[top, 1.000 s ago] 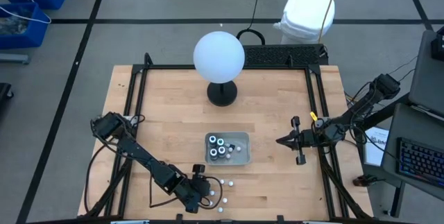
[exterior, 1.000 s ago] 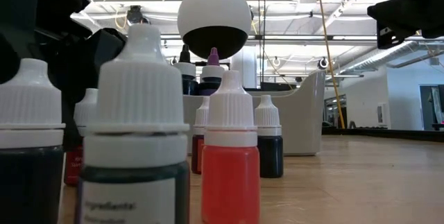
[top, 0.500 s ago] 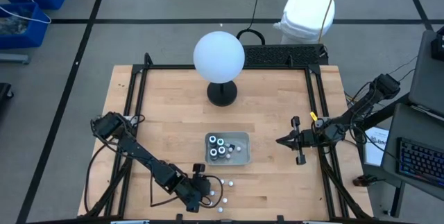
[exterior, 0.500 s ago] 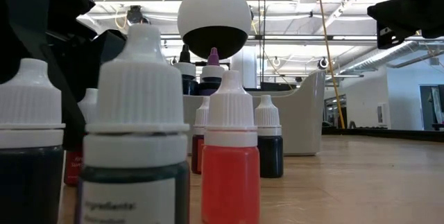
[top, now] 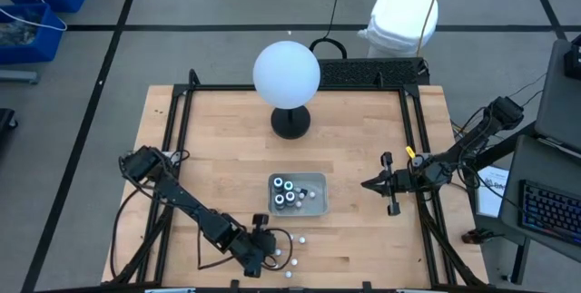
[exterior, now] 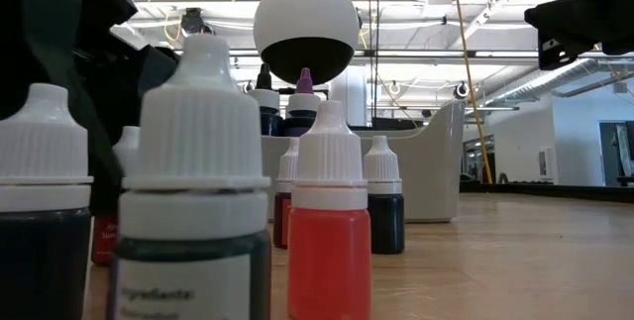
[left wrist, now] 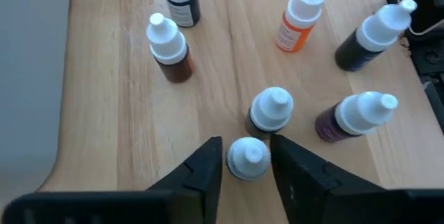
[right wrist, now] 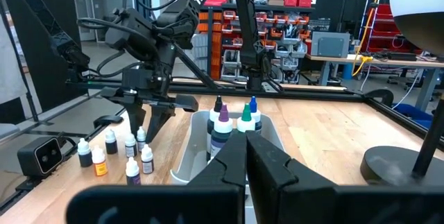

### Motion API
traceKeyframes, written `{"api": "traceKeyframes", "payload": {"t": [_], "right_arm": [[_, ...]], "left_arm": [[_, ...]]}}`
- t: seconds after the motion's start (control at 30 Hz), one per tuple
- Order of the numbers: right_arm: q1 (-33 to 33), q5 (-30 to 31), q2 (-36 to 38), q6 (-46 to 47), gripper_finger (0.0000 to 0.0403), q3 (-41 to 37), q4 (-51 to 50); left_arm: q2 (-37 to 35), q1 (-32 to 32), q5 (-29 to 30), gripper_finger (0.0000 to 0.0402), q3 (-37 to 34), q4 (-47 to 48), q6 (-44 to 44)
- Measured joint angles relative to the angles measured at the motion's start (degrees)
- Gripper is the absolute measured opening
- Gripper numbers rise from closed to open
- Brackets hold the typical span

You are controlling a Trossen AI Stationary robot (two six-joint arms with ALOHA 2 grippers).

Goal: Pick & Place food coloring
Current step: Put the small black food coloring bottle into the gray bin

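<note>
Straddling one small white-capped bottle (left wrist: pixel 248 159) at the surface's near edge, the left pincer (left wrist: pixel 246 168) has its fingers just beside the cap, not clearly clamped. The bottle looks light, smooth and easily tipped; gripping low on the cap seems safest. A neighbouring bottle (left wrist: pixel 270 110) crowds it. Right pincer (top: pixel 370 184) waits shut beside the tray (top: pixel 318 200).

Small white-capped dropper bottles (left wrist: pixel 298 16) of orange, red, purple and dark dye are standing upright, scattered on the wood at the table's near edge. Four taller dark bottles (top: pixel 288 193) are standing in the middle.
</note>
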State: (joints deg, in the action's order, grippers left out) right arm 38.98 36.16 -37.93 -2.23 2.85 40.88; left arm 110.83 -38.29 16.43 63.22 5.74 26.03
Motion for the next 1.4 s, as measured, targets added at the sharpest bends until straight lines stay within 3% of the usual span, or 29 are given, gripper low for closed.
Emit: {"api": "traceKeyframes", "payload": {"t": [0.17,0.43,0.57,0.77,1.07,1.4], "right_arm": [[0.00,0.00,0.00,-0.05,0.0000,0.00,0.00],[0.01,0.02,0.00,-0.09,0.0000,0.01,-0.25],[0.00,0.02,-0.01,-0.01,0.0000,0.02,-0.42],[0.00,0.15,-0.02,-0.03,0.0000,0.00,-0.61],[0.00,0.22,-0.02,0.01,0.0000,0.00,-0.42],[0.00,0.13,-0.02,0.01,0.0000,0.00,-0.42]], "left_arm": [[0.00,0.44,-0.22,0.0076,0.00,-0.02,-0.01],[-0.94,0.62,-1.98,0.0079,1.32,3.85,-1.11],[-3.29,-0.17,-0.24,0.0076,7.94,16.66,-0.42],[-3.44,-0.94,5.22,0.0073,24.08,33.45,-3.55],[-3.08,5.86,0.16,0.0073,38.88,35.52,-12.54],[-2.25,18.92,-4.75,0.0073,38.08,28.26,-21.47]]}}
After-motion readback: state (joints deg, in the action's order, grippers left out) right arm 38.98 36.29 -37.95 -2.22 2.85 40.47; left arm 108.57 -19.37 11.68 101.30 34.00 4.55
